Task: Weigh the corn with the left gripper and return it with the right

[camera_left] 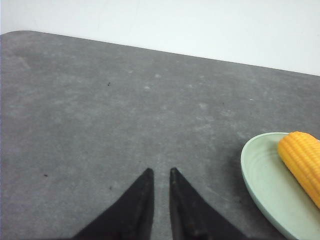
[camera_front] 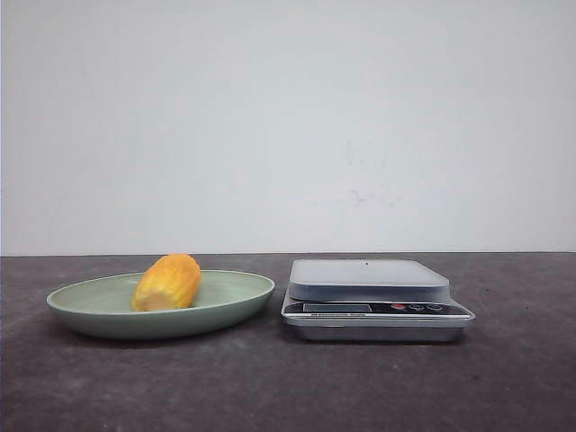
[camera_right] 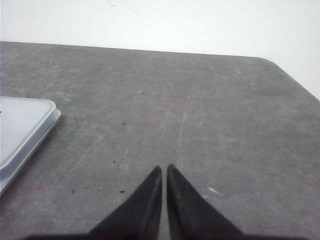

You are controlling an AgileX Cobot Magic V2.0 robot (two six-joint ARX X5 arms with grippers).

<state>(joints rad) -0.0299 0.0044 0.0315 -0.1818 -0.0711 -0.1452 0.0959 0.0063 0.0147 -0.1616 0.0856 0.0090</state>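
The corn [camera_front: 167,282] lies on its side in a shallow pale-green plate [camera_front: 108,322], a little left of the plate's middle in the front view, with its paler cut end turned toward the camera and its rounded end pointing back and to the right. It rests on the plate's floor, clear of the rim. The plate sits on the dark grey table [camera_front: 288,387], on the robot's left half, and just beside it to the right stands a silver kitchen scale [camera_front: 373,310] with a bare pale platform; plate and scale are near but not touching.

In the left wrist view the corn [camera_left: 302,162] and the plate's rim [camera_left: 250,170] show off to one side of the left gripper [camera_left: 160,174], well apart from it, with bare table between. That gripper's black fingers stand a narrow slit apart, holding nothing. The right gripper [camera_right: 164,169] has its fingers nearly together, also holding nothing, over bare table, with a corner of the scale [camera_right: 25,130] off to its side.
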